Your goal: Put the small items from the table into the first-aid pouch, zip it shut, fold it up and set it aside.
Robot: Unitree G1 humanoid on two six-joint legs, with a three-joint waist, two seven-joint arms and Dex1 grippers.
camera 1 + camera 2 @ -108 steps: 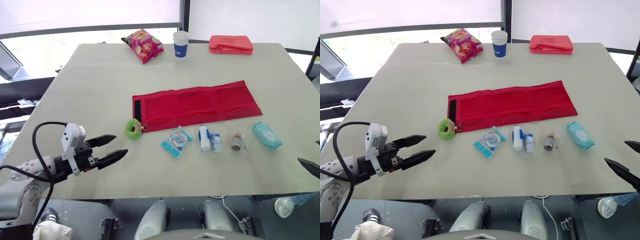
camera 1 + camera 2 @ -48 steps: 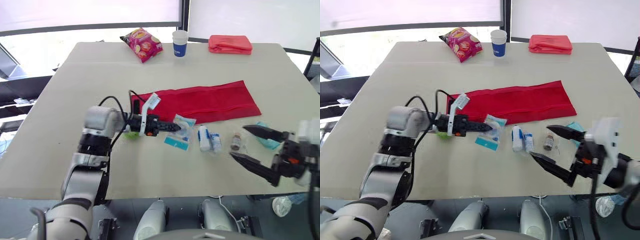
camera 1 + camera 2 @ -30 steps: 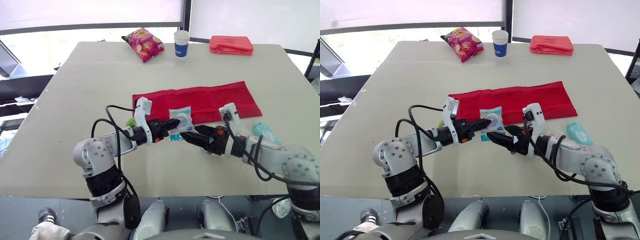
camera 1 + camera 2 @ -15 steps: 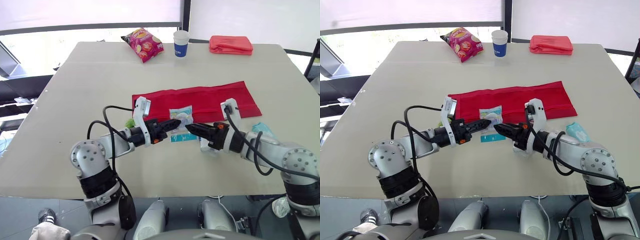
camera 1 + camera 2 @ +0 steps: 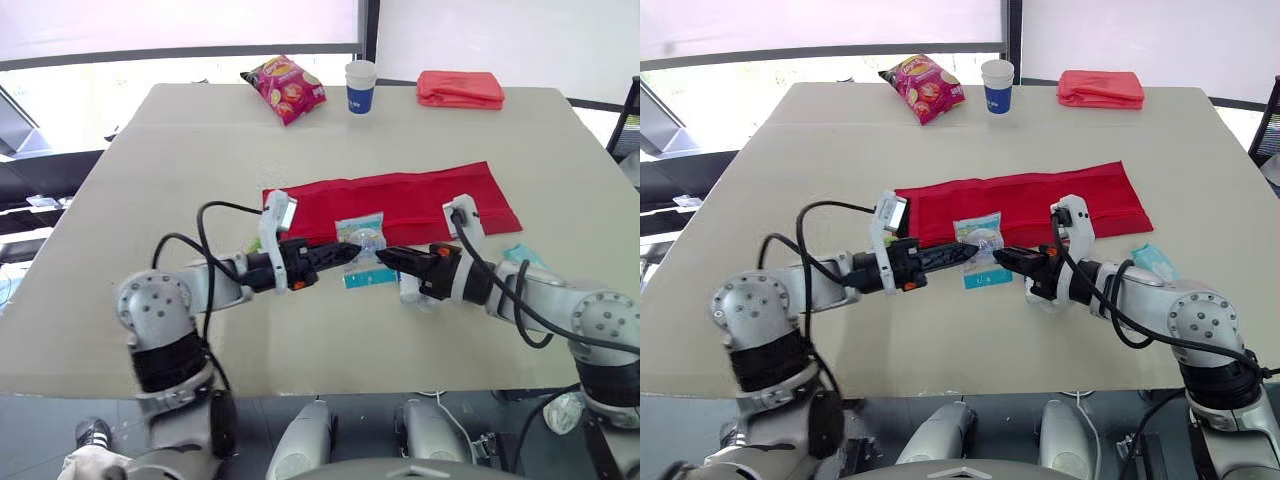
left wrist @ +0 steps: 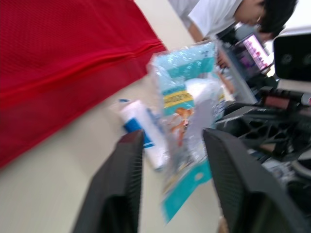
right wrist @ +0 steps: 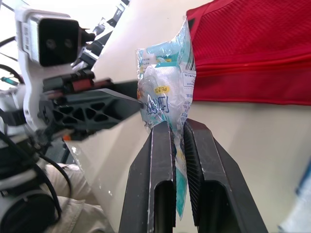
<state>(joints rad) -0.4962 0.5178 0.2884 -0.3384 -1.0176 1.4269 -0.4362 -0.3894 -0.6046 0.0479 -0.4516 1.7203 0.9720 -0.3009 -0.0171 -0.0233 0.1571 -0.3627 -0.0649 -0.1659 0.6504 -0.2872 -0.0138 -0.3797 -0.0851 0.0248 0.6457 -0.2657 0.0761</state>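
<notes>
R gripper (image 7: 177, 127) pinches plastic packet (image 7: 165, 87) over desk (image 5: 200, 150) near red pouch (image 5: 420, 195); L gripper (image 6: 174, 138) spread, flanking packet.

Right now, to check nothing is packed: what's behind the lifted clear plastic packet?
The flat red mesh pouch lies behind the clear blue-printed packet, which the right end effector pinches. The stretch of pouch directly behind it, near edge included, is covered.

both arms bent inward, forearms level, tips nearly meeting. left gripper (image 5: 345, 252) has its 2 fingers spread apart; right gripper (image 5: 390, 256) pinches its 2 fingers tight on the packet (image 5: 360, 232).
</notes>
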